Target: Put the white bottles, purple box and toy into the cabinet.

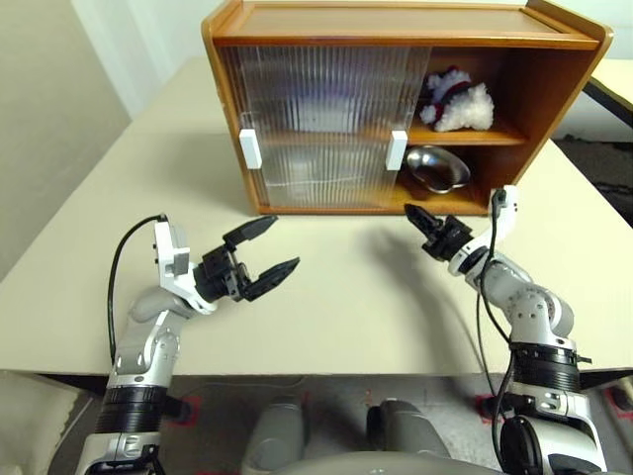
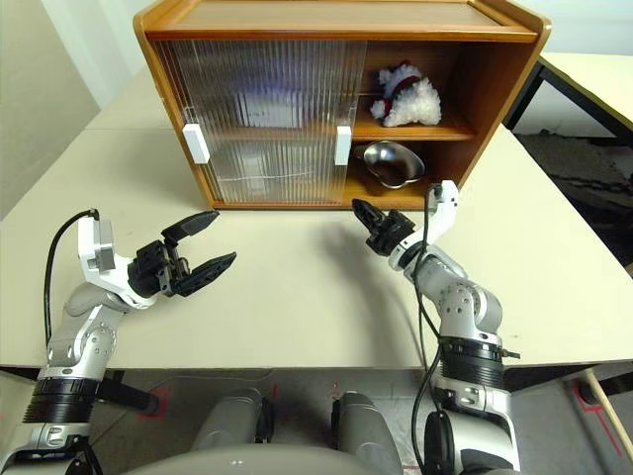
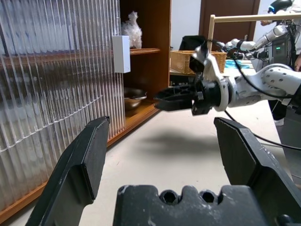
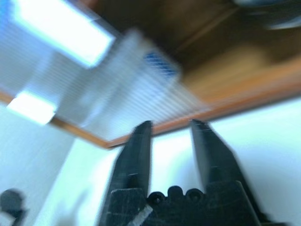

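The wooden cabinet (image 1: 396,35) stands at the back of the table, both ribbed doors (image 1: 326,119) slid across its left and middle, its right bay open. The fluffy white toy (image 1: 457,99) lies on the upper shelf in that open bay. A lilac blur behind the doors on the upper shelf may be the purple box; the white bottles are hidden. My left gripper (image 1: 285,242) hovers open and empty over the table's left front. My right gripper (image 1: 411,212) points at the cabinet's lower front edge, fingers a narrow gap apart and empty (image 4: 171,123).
A shallow metal bowl (image 1: 437,168) sits on the lower shelf in the open bay. White handles (image 1: 251,148) (image 1: 396,150) mark the door edges. The beige table (image 1: 336,307) lies bare between both grippers. A second table (image 2: 593,79) stands behind on the right.
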Robot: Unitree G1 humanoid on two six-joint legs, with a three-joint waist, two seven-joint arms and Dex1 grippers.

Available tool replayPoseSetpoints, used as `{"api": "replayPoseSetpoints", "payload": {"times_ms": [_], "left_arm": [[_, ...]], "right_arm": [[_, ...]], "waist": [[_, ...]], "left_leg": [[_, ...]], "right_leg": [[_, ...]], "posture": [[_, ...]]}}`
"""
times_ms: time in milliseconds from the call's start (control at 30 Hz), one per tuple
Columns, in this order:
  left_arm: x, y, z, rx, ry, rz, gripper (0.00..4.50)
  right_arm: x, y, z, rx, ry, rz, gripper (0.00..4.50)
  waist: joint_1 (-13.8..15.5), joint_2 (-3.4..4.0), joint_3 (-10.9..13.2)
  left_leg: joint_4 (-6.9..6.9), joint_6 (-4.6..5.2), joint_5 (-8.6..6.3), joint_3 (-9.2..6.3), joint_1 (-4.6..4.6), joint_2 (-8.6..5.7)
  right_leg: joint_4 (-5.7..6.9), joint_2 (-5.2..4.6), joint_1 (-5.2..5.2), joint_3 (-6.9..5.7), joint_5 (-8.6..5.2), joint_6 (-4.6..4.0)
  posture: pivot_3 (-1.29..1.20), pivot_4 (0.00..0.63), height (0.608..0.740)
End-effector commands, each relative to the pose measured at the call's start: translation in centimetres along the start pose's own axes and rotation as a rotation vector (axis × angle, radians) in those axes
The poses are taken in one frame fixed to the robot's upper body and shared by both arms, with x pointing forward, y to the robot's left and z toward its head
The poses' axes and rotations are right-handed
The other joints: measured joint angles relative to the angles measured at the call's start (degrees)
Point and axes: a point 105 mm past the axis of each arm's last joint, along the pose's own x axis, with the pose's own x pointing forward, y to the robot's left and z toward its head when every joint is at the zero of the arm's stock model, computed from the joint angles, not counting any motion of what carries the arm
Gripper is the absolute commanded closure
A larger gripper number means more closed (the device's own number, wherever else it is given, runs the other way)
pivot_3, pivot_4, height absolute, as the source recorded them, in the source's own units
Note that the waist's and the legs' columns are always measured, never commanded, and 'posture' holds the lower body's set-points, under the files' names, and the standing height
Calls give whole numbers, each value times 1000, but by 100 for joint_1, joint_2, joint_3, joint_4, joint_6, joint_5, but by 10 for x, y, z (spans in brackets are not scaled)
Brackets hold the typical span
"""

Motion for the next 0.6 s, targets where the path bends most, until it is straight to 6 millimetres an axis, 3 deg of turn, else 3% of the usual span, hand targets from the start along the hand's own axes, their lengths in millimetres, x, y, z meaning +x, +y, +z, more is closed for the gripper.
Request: {"api": "replayPoseSetpoints", "payload": {"times_ms": [33,67,100,200,600], "left_arm": [[3,1,0,11,2,-11,0],[3,0,0,10,2,-11,0],[4,1,0,10,1,-11,0],[4,0,-1,10,0,-8,0],[6,0,-2,14,-14,7,0]], "right_arm": [[8,19,1,14,-22,52,3956],[12,25,3,14,-27,68,4399],[16,29,4,15,-29,80,4485],[30,42,9,14,-39,108,4485],[55,54,33,68,-111,87,4485]], "waist": [[5,0,0],[9,1,0],[8,1,1],[9,1,1],[24,-1,0]], "left_leg": [[0,0,0,1,0,0],[0,0,0,0,0,0],[0,0,0,0,-1,-1],[1,0,0,1,-2,-2],[-2,-3,-2,-2,-15,-5]], "right_leg": [[0,0,0,0,0,0],[0,0,0,-1,0,0],[0,1,0,-1,0,0],[-2,0,-1,0,0,-1],[-2,0,-9,-1,7,-17]], "posture": [[192,0,740],[192,0,740],[191,0,740],[199,0,740],[215,0,740]]}}
